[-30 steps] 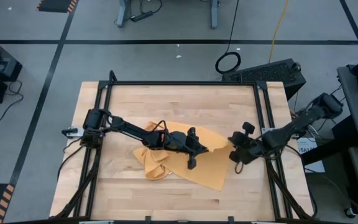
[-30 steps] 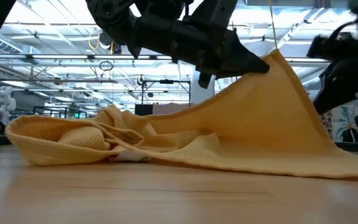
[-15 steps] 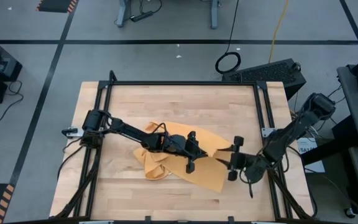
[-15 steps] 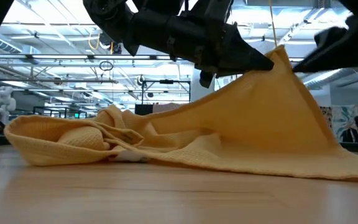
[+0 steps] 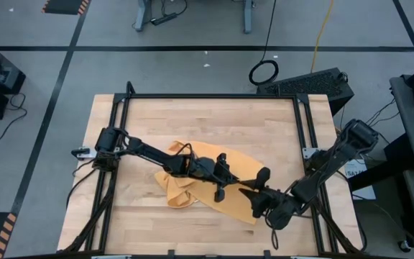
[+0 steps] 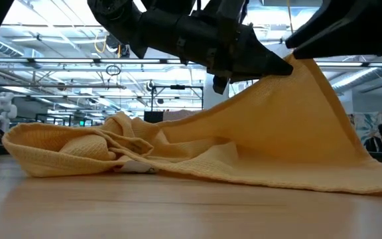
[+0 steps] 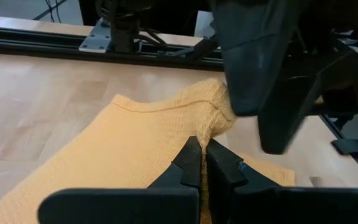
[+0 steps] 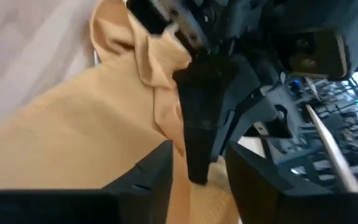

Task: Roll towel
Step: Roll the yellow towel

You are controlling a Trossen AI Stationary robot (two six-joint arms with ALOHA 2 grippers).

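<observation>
Mustard cloth was pinched in the left gripper (image 7: 202,163): its wrist view showed the two dark fingers clenched on a raised fold of the towel (image 7: 135,143), with the right arm's blurred fingers close behind that peak. Only the low view showed how high the fold stood, the left gripper (image 6: 280,66) lifting the towel (image 6: 257,133) into a tent above the wooden table (image 6: 178,212) while the rest lay bunched on the board. From overhead the towel (image 5: 192,183) lay near the middle of the table (image 5: 207,122), crumpled toward the left arm's side and spread flatter toward the right arm's, with the left gripper (image 5: 233,179) over it and the right gripper (image 5: 246,194) raised over the cloth's right part. The right wrist view showed its own fingers (image 8: 253,180) standing apart, cloth passing between them and the left gripper's finger just ahead; whether they gripped the cloth I could not tell.

A second earlier the right gripper hung beyond the towel's right edge, off to the side; half a second earlier it had swung closer, and by this moment it had reached the towel beside the left gripper. The left gripper stayed clamped on the peak throughout, and the tent's shape barely changed.
</observation>
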